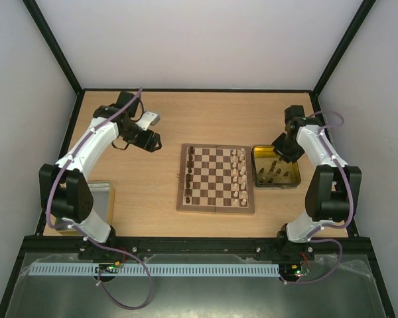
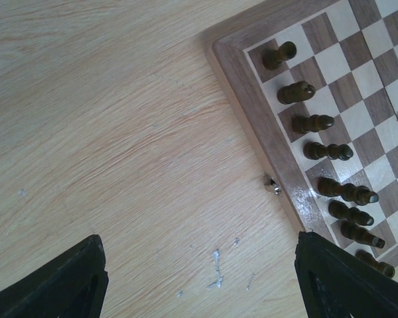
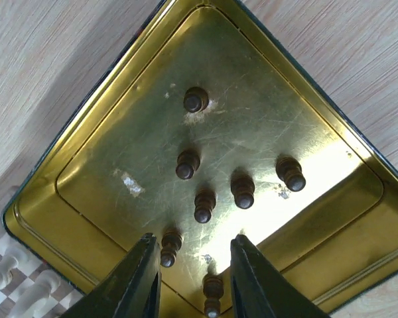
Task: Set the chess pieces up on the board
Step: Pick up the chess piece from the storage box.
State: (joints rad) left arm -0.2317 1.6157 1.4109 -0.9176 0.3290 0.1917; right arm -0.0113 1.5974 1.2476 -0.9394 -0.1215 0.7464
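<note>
The board lies mid-table. Dark chess pieces line its left edge, and pale pieces fill two columns on its right side. Several dark pawns stand in the yellow tray to the right. My left gripper is open and empty over bare table left of the board. The left wrist view shows the board's corner and its row of dark pieces. My right gripper is open above the tray. One pawn stands between its fingers, and another stands beside the left finger.
A grey flat container sits at the table's near left by the left arm's base. A small metal latch sticks out from the board's edge. Black enclosure posts and white walls ring the table.
</note>
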